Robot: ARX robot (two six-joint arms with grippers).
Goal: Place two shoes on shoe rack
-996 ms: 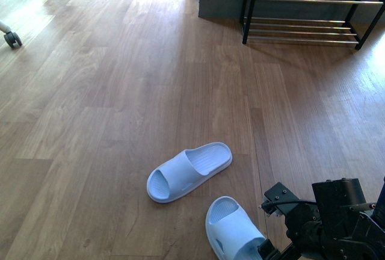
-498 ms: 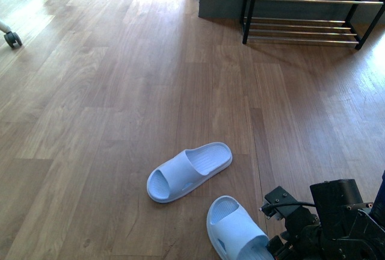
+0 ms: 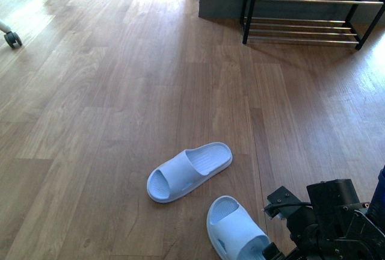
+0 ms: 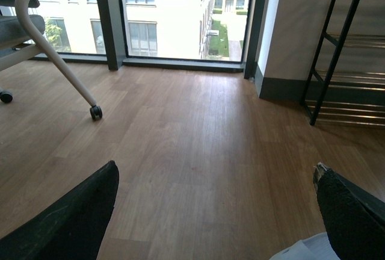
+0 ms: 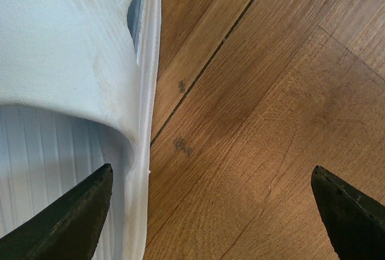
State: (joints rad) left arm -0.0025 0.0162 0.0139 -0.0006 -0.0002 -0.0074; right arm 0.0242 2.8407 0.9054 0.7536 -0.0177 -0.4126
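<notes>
There are two shoes, and both are pale blue slide sandals, not laced ones. Both lie on the wooden floor (image 3: 120, 91), sole down. The first shoe (image 3: 189, 171) lies alone on open floor, its toe pointing toward the left. The second shoe (image 3: 234, 230) lies just beside it, nearer to the robot, at the near edge of the floor.

There is one shoe rack (image 3: 307, 7). It stands at the far right end of the floor, against the wall, well apart from both shoes. Its top is cut off in the front view, so I cannot count all its shelves. The left wrist view also shows the rack (image 4: 337, 79).

The right pincer (image 5: 210, 212) is wide apart and clamps nothing. One finger (image 5: 72, 224) hangs over the second shoe (image 5: 66, 61), the other over bare floor. The left pincer (image 4: 210, 218) is also apart, with only floor between its fingers. One chair wheel (image 3: 12, 38) stands at the far left edge of the floor.
</notes>
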